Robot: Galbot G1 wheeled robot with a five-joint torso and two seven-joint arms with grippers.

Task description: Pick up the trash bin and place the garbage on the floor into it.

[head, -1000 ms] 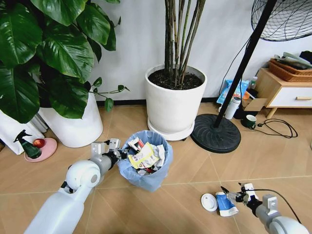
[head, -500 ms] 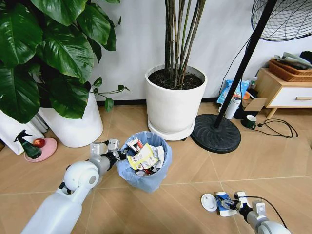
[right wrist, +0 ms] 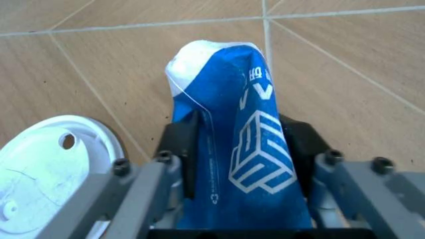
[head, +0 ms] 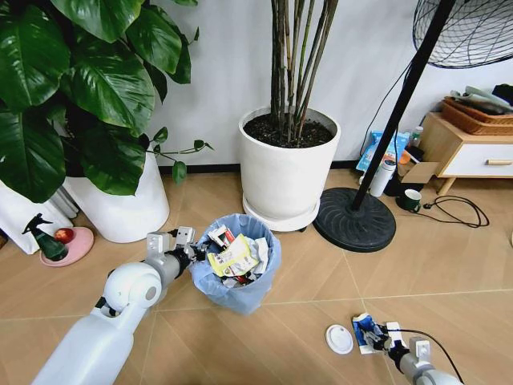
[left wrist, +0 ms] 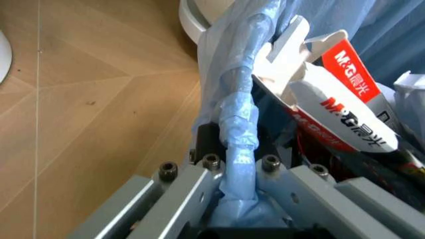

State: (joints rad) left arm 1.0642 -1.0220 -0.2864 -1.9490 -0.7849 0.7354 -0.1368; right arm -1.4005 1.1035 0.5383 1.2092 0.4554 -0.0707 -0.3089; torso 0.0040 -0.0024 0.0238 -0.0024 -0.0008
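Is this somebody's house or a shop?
It looks most like a room in a home, perhaps a living room. Big leafy plants stand in white plant pots on a wood-look floor, a standing fan is beside them, and a small wooden cabinet sits by the wall.

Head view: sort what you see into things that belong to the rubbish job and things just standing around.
Belongs to the job:
trash bin, gripped at its rim by the left gripper
blue-white packet between the right gripper jaws
white lid on the floor

Standing around:
plant pots
fan base
spray bottle
mug
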